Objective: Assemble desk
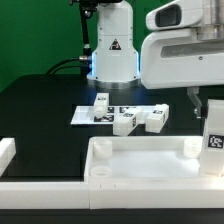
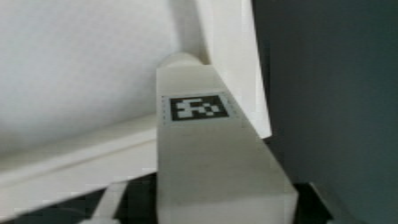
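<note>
The desk's white rimmed tabletop lies at the front of the black table. One square white leg with a black-and-white tag stands upright at the tabletop's near corner on the exterior view's right. My gripper comes down on that leg from above. In the wrist view the same leg fills the space between my fingers and points at the corner of the tabletop. The jaws press on both of its sides. Three more legs lie loose behind the tabletop.
The marker board lies flat under the loose legs. Low white border walls run along the exterior view's left and the front edge. The arm's base stands at the back.
</note>
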Controlling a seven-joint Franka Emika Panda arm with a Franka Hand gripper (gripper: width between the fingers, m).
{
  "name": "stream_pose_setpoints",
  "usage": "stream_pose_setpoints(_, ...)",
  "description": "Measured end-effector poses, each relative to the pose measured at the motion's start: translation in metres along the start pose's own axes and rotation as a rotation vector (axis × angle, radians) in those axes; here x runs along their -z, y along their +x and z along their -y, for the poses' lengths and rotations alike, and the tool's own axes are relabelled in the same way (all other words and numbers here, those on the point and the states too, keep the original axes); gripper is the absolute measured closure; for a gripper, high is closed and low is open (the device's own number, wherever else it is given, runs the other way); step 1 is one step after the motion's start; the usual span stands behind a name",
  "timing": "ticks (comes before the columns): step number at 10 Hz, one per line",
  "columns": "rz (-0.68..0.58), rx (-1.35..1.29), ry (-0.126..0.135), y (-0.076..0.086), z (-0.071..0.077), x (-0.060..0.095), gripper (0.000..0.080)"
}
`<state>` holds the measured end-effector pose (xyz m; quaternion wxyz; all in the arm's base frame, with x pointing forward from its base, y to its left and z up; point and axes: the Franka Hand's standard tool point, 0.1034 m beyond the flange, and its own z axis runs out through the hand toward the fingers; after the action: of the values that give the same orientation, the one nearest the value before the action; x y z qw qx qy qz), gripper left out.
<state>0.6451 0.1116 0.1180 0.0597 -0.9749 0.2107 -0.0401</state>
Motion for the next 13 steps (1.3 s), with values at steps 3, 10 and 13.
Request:
stream_pose_setpoints(3, 0.024, -0.536, 0.022, -0.0034, -0.0015, -0.002, 0.0499)
stream_pose_setpoints(10, 0.084, -1.0, 0.061, -0.0074, 0.0022, -0.0035, 0.0491)
stream_pose_setpoints(13, 0.061, -0.642, 0.066, -0.0038, -0.0014, -0.0012, 0.0305)
